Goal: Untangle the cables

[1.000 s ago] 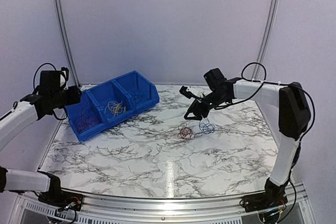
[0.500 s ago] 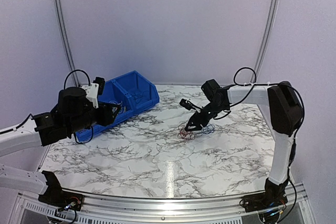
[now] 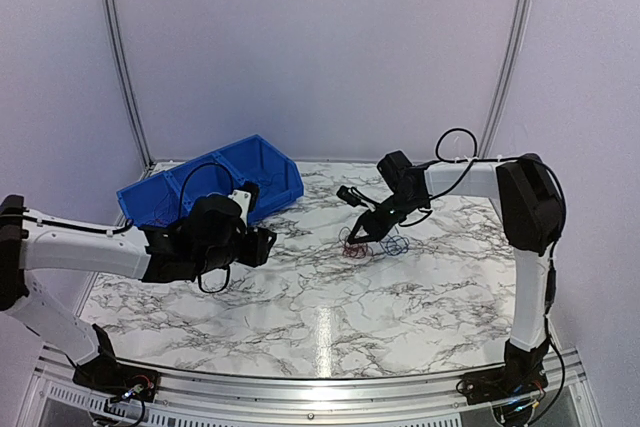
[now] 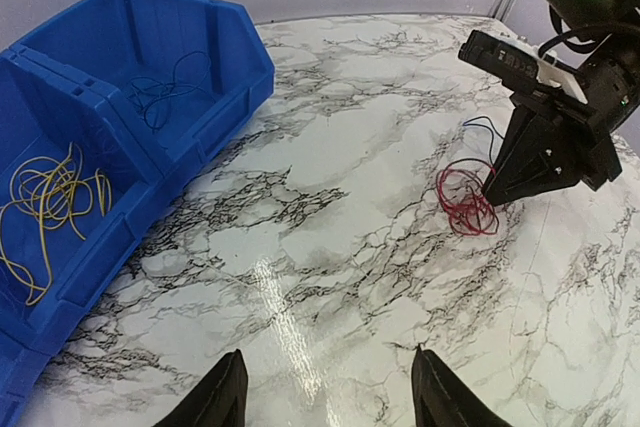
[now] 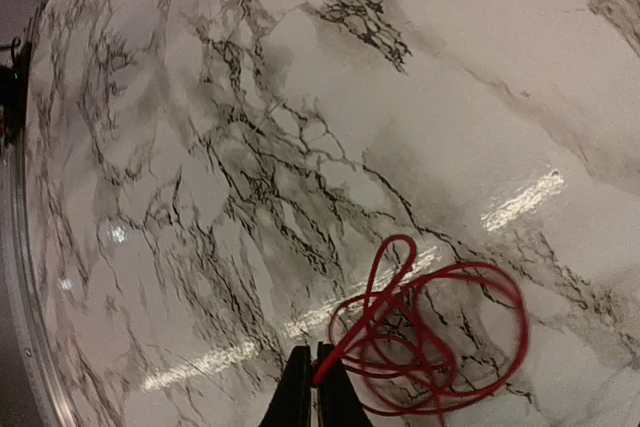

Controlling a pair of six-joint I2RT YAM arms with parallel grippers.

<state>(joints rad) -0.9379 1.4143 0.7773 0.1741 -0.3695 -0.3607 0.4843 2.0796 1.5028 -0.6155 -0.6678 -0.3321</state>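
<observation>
Pinching the red cables [image 4: 466, 203], the right gripper [image 5: 312, 357] is closed; the left gripper [image 4: 328, 377] hangs open.

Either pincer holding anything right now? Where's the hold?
Right pincer pinches one strand at the edge of the red wire clump. Left pincer open, empty.

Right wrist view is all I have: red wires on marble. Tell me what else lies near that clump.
Observer: A clump of thin blue wires lies right beside the clump of thin red wires, on its right in the top view.
Operator: Report the left arm.
Observer: The left gripper hovers over the marble-patterned tabletop, fingers open, between the blue plastic bin and the red clump.
Operator: Give me the bin's contents.
Observer: One compartment holds yellow wires, the next one beyond holds dark blue wires.
</observation>
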